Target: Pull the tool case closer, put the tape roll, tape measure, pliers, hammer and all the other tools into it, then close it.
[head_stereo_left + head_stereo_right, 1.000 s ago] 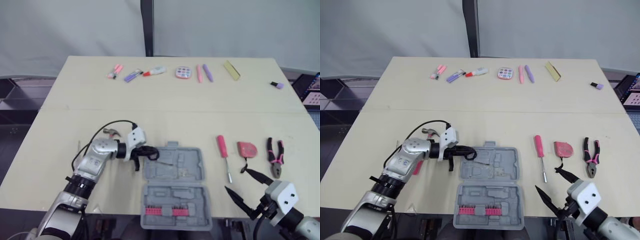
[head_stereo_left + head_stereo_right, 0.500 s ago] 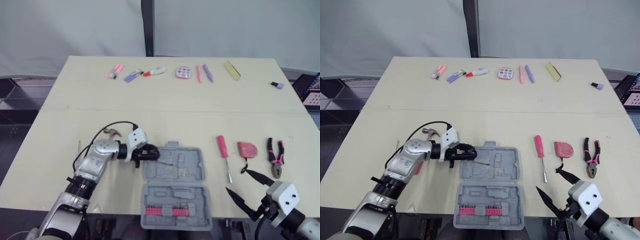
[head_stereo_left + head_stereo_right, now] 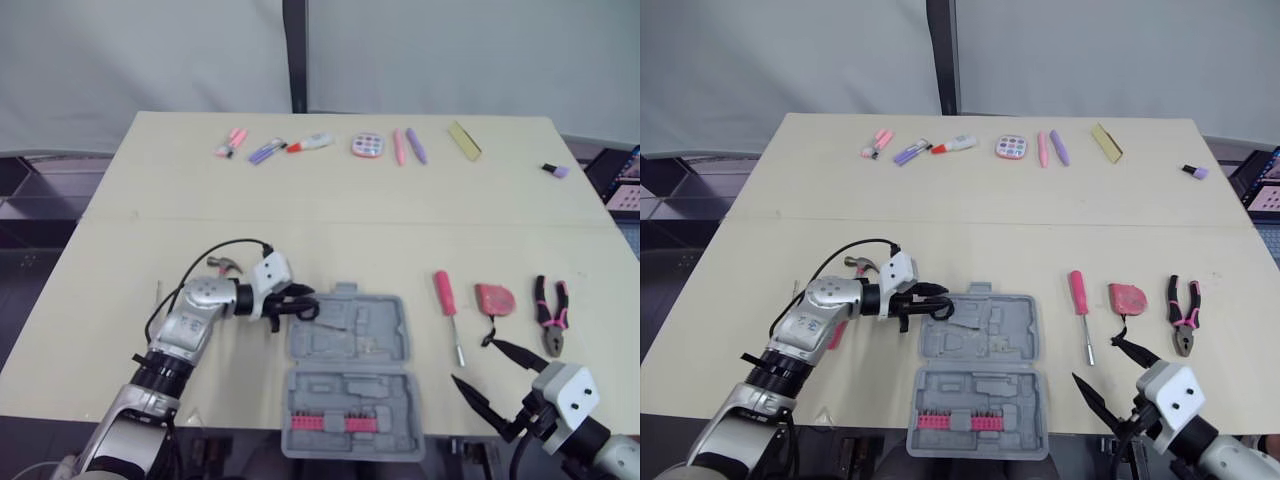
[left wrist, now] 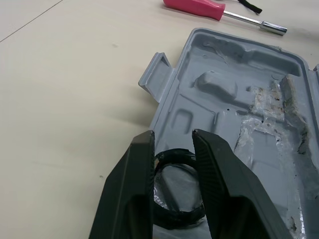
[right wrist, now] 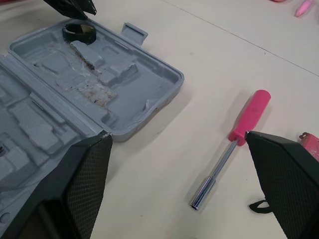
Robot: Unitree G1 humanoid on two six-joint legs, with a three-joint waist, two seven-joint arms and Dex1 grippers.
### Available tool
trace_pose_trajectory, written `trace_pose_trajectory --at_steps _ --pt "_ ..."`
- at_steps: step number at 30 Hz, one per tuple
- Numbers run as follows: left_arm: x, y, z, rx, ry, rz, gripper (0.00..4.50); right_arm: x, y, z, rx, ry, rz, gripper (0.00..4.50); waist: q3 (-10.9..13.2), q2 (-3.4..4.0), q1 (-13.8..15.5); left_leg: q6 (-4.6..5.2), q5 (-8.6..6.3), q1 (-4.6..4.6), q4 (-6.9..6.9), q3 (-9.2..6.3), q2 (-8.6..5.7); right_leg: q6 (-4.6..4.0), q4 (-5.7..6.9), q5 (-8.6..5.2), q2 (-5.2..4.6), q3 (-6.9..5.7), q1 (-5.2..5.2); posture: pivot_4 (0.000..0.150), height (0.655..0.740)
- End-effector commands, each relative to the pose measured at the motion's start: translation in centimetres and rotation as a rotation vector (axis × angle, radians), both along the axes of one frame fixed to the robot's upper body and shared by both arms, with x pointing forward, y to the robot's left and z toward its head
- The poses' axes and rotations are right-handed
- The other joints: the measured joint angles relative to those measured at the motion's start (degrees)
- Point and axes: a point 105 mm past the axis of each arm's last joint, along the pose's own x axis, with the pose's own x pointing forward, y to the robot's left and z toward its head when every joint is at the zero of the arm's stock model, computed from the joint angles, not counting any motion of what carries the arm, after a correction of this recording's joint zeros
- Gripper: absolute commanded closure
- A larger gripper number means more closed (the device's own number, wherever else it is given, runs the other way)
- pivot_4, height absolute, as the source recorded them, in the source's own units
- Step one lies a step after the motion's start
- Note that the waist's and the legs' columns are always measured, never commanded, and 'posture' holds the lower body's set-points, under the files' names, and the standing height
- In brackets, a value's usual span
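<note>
Looks like a robotics lab or test room to me: bare beige table [image 3: 150, 200] against plain grey curtains [image 3: 150, 50], pens [image 3: 399, 147] in a neat row, tape measure [image 3: 493, 298] and pliers [image 3: 551, 312] staged side by side, a screen [image 3: 625, 180] at the edge.

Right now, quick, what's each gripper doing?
Left gripper: open, just above the tape roll lying in the tool case.
Right gripper: open, empty.
</note>
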Motion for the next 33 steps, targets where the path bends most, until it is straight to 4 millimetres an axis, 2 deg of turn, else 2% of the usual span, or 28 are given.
trace_pose_trajectory --at_steps 1,10,18,33 --pt "-0.2 0.3 -0.3 0.004 -0.014 -0.009 3.29 -0.2 -0.2 0.8 -0.012 -0.026 0.003 0.00 0.0 0.00 0.0 0.00 0.00 0.00 0.00 0.00 0.00 0.00 0.00 0.00 0.00 0.00 0.00 0.150 0.7134" --pt "-1.0 0.8 -2.1 0.023 0.009 -0.020 3.29 0.1 -0.2 1.6 0.014 -0.051 0.002 0.00 0.0 0.00 0.1 0.00 0.00 0.00 -0.01 0.00 0.00 0.00 -0.01 0.00 -0.01 -0.02 0.00 0.150 0.7134" --pt "-0.9 1.0 -3.3 0.034 0.014 0.000 3.29 0.2 -0.1 1.6 0.020 -0.054 0.011 0.00 0.0 0.01 0.0 0.00 0.00 0.03 -0.02 0.02 0.00 0.00 0.00 0.00 -0.01 -0.03 0.00 0.150 0.7134" --pt "-1.4 0.8 -3.9 0.034 0.022 -0.012 3.29 0.0 0.1 1.5 0.024 -0.051 0.023 0.00 -0.1 0.04 0.0 0.00 0.00 0.07 -0.04 0.03 0.01 0.00 0.01 0.00 -0.01 -0.02 0.00 0.150 0.7134"
